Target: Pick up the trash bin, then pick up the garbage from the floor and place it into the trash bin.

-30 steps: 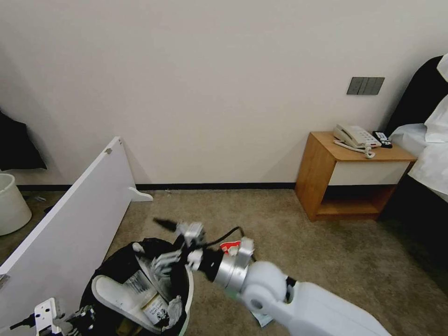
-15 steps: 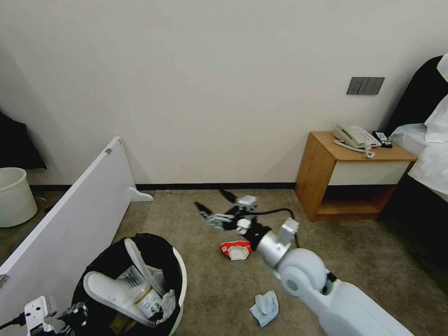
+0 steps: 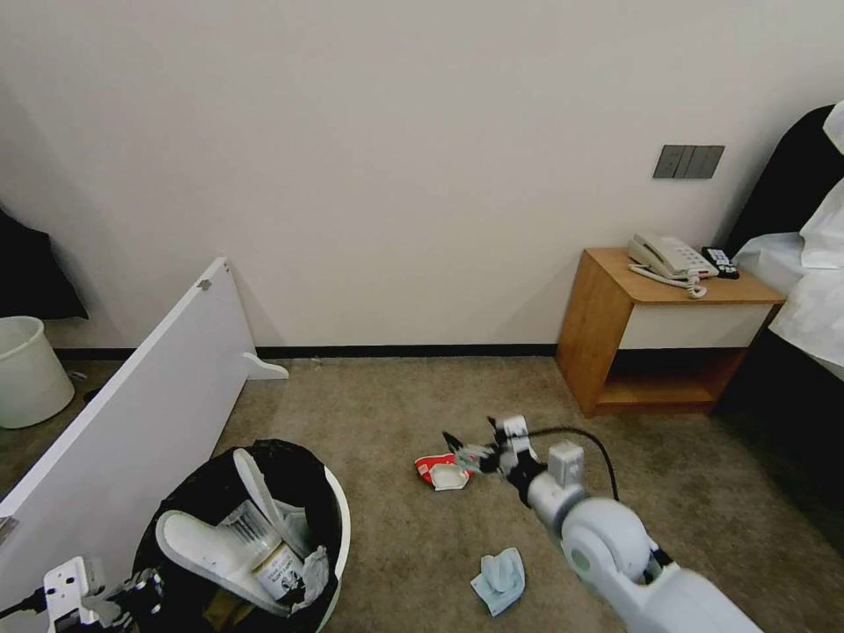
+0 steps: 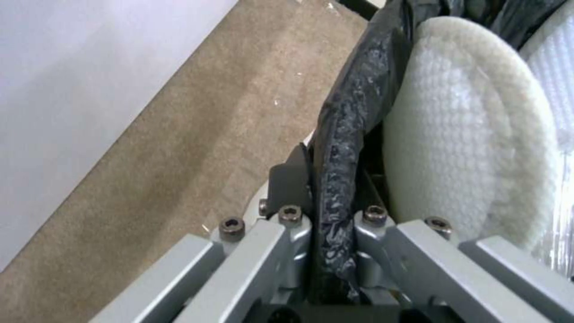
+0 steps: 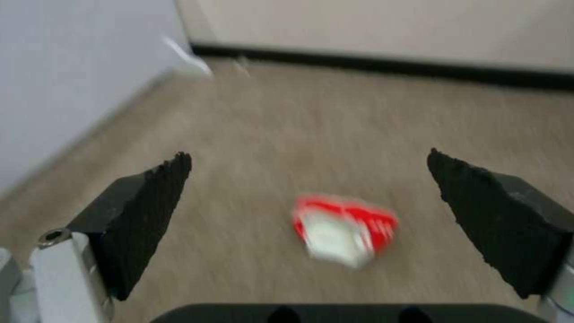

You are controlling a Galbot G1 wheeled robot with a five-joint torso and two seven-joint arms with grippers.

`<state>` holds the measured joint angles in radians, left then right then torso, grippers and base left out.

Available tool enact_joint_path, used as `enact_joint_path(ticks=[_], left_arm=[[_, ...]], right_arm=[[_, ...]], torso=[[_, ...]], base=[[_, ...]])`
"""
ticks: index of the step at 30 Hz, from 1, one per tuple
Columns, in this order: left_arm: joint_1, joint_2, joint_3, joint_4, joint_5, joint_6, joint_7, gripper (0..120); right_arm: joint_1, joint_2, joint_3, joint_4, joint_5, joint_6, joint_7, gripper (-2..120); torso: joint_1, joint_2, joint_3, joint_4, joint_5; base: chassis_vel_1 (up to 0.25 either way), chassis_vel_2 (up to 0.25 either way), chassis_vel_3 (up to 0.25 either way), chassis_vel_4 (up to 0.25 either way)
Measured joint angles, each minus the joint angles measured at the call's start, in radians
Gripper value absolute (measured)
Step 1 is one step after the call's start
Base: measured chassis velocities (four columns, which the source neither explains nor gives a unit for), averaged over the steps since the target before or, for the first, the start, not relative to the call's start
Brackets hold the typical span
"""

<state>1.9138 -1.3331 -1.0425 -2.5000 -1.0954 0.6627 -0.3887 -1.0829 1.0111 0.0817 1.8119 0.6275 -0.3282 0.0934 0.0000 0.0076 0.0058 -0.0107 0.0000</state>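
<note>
Moving well above the red-white packet [image 3: 442, 470] on the floor [image 3: 387, 413], my right gripper [image 3: 468, 450] has its fingers [image 5: 146, 215] spread wide apart, the packet lying on the carpet between them in the right wrist view. My left gripper [image 4: 326, 215] is clamped on the bag-lined rim of the trash bin [image 3: 338, 519], low at my left. A white slipper [image 3: 207, 549] lies inside the bin, and a pale-blue wad [image 3: 499, 576] sits on the carpet near my right arm.
</note>
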Motion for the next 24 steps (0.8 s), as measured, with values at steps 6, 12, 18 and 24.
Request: enact_joint_path(ticks=[6,12,18,24], left_arm=[[-0.001,0.005,0.004,0.000,0.001,0.000,0.000,2],[-0.001,0.006,0.006,0.000,0.001,0.000,0.000,2],[0.002,0.006,0.004,0.000,0.000,0.000,0.000,2],[0.007,0.008,0.000,0.000,-0.003,0.000,0.002,2]], right_arm=[[-0.110,0.016,0.044,-0.008,-0.039,-0.051,-0.003,100],[-0.185,0.022,0.056,-0.038,-0.083,-0.074,-0.001,100],[-0.212,0.019,0.051,-0.067,-0.099,-0.079,0.002,100],[-0.214,0.017,0.036,-0.110,-0.087,-0.122,0.036,100]], torso=[[0.000,0.000,0.000,0.0000,0.0000],[0.000,0.000,0.000,0.0001,-0.0001],[0.000,0.000,0.000,-0.0001,-0.0001],[0.000,0.000,0.000,0.0000,0.0000]], base=[[0.000,0.000,0.000,0.000],[0.000,0.000,0.000,0.000],[0.000,0.000,0.000,0.000],[0.000,0.000,0.000,0.000]])
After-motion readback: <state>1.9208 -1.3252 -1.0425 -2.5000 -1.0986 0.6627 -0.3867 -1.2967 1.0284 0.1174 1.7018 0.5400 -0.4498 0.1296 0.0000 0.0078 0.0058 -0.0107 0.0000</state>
